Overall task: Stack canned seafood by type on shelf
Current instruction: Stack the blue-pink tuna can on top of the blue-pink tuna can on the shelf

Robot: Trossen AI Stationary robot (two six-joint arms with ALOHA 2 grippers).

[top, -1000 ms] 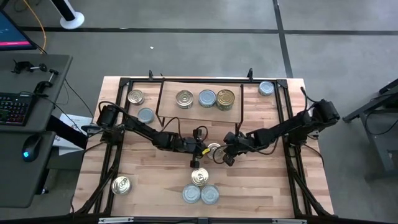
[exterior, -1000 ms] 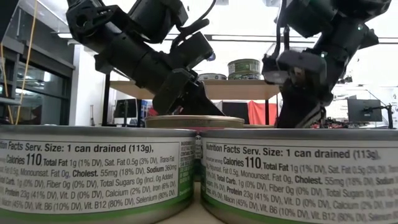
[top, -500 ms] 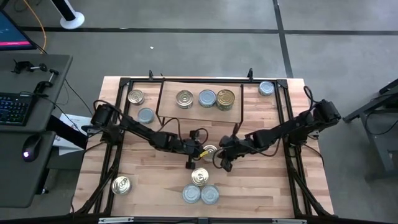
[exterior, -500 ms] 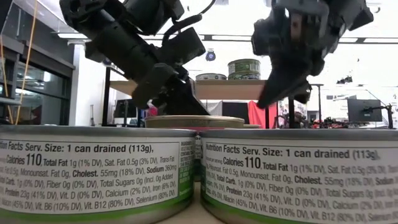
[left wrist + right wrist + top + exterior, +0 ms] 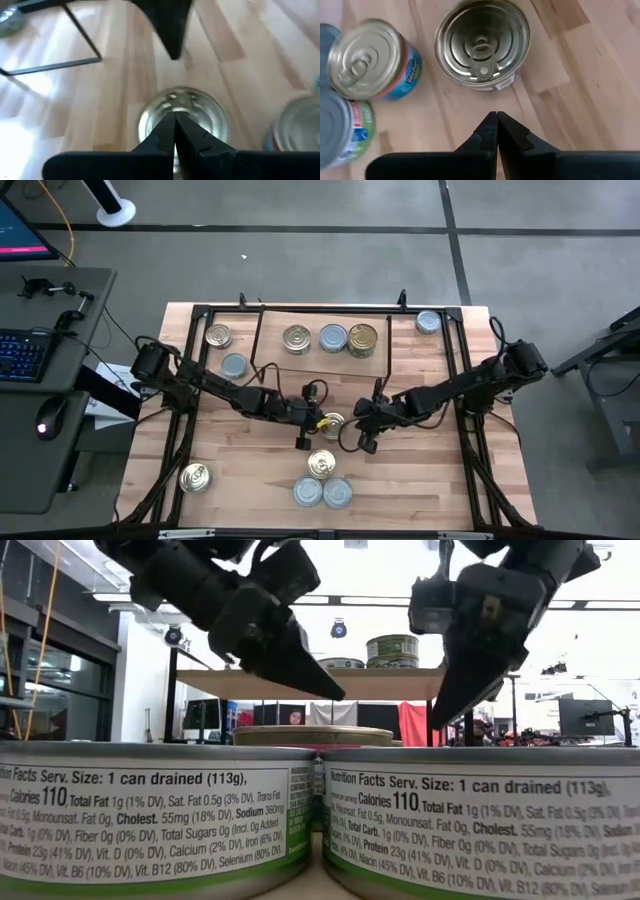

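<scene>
From the high view, both arms reach inward over the middle of the tabletop (image 5: 420, 480), meeting around one silver pull-tab can (image 5: 333, 423). The left claw (image 5: 303, 441) sits just beside that can on one side and the right claw (image 5: 366, 444) on the other. The shelf (image 5: 320, 315) already carries three cans (image 5: 332, 338) in a row, while loose tins lie at the far corner (image 5: 428, 322), beside the shelf (image 5: 226, 350), and in a near cluster (image 5: 324, 480). Judging by this, the step in hand is lining up on the middle can; the next move calls for one claw to spread and settle around its wall before lifting it to the matching tin on the shelf.

The low view shows both claws raised, tips angled down and inward above a can lid (image 5: 298, 733), with the shelf board (image 5: 320, 683) behind and two labelled tins (image 5: 160, 815) filling the foreground.

In the left wrist view, the left claw's fingers (image 5: 161, 136) are pressed together, empty, hovering over the can (image 5: 182, 107).

In the right wrist view, the right claw is likewise closed on nothing, its tips (image 5: 490, 127) just short of the pull-tab can (image 5: 481, 45), with three more tins (image 5: 370, 60) nearby.
</scene>
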